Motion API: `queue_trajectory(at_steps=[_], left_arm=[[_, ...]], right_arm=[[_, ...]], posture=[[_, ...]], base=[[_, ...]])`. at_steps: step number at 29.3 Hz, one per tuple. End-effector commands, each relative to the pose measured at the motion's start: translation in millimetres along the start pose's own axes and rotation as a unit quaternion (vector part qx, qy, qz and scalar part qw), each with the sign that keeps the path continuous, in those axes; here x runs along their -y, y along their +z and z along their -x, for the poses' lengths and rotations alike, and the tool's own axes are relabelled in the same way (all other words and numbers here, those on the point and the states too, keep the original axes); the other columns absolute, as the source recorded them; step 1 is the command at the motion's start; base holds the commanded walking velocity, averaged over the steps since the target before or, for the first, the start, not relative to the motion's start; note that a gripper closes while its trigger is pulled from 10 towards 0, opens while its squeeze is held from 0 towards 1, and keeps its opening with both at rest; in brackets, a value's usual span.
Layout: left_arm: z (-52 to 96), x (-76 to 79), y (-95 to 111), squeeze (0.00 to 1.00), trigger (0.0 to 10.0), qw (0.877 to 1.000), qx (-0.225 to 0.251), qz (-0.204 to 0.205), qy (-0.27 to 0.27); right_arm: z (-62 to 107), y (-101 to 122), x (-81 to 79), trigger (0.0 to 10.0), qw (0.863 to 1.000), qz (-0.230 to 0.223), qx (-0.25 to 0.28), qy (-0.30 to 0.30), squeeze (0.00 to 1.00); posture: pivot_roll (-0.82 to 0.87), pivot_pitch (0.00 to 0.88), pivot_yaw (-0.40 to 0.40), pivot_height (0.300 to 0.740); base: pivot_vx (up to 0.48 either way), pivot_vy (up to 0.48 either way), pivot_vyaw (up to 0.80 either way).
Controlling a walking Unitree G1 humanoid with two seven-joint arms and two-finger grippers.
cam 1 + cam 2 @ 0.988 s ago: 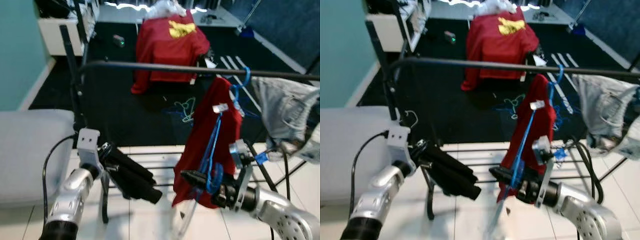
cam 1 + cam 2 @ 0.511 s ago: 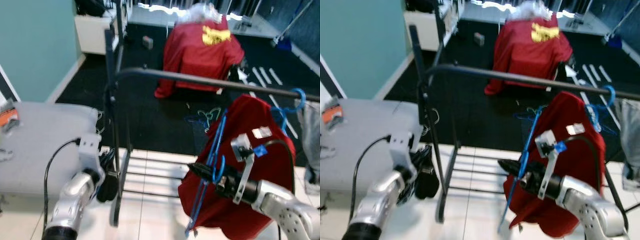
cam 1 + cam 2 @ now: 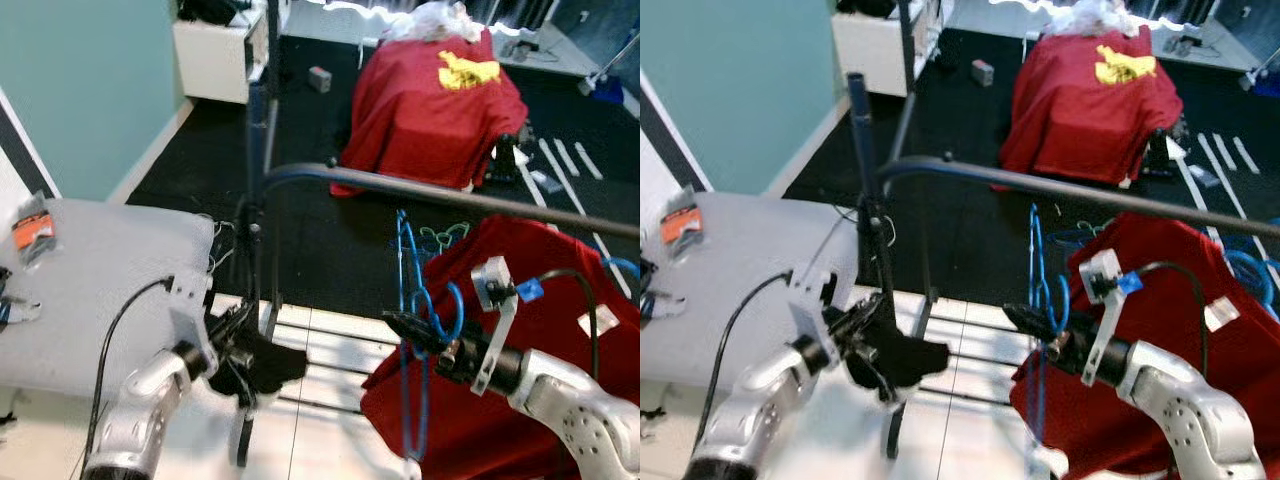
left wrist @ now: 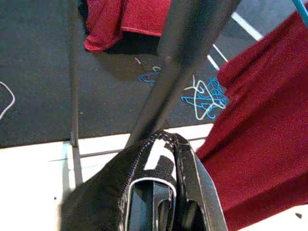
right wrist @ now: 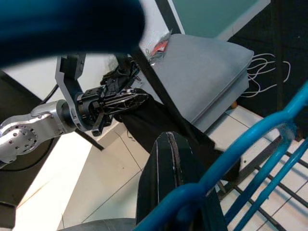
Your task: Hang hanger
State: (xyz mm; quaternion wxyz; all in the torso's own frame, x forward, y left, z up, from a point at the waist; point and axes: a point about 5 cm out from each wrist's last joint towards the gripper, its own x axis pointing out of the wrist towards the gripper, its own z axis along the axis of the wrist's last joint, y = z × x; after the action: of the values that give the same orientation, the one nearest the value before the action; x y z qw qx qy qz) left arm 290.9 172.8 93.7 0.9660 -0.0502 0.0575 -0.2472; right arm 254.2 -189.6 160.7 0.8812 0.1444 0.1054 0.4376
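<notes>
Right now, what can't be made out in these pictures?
- Blue hanger hook: top blurred in the right wrist view.
- Right gripper fingers: partly covered by the hanger wire.
- Red garment: cut off by the eye views' right edge.
- Left gripper: blurred, dark.

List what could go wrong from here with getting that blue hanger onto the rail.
1. The right pincer holds the blue hanger below the black rail, so the hook may miss or slip as it is lifted.
2. The red garment already on the rail hangs close beside it and could snag the hanger.
3. The left pincer sits by the rack's upright post and could bump it.
</notes>
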Motion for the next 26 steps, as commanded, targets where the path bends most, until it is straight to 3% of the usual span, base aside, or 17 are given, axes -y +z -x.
queue_trajectory(at_steps=[1, 11, 19, 26], left_arm=[[-0.8, 7.2, -2, 0.0, 10.0, 1.0, -0.005, -0.003, -0.023], [1.7, 3.6, -1, 0.0, 10.0, 1.0, -0.005, -0.009, -0.022], [-3.1, 10.6, 1, 0.0, 10.0, 1.0, 0.007, 0.003, -0.02], [-2.9, 16.0, 1, 0.0, 10.0, 0.999, 0.013, 0.006, -0.039]], right_arm=[[2.1, 0, -1.9, 10.0, 1.0, -0.003, -0.002, 0.007, 0.0], [-0.8, 6, -0.2, 10.0, 1.0, 0.0, 0.002, 0.007, 0.0], [-6.4, 14, -4.9, 10.0, 1.0, 0.026, 0.002, 0.012, 0.0], [-6.8, 17, -20.7, 10.0, 0.997, 0.042, 0.001, 0.058, 0.0]], posture=[[0.02, 0.145, -0.076, 0.74], [0.02, 0.14, -0.08, 0.74], [0.01, 0.142, -0.08, 0.74], [0.01, 0.153, -0.079, 0.74]], base=[[0.259, -0.401, 0.0], [0.256, -0.403, 0.0], [0.0, 0.0, 0.0], [0.0, 0.0, 0.0]])
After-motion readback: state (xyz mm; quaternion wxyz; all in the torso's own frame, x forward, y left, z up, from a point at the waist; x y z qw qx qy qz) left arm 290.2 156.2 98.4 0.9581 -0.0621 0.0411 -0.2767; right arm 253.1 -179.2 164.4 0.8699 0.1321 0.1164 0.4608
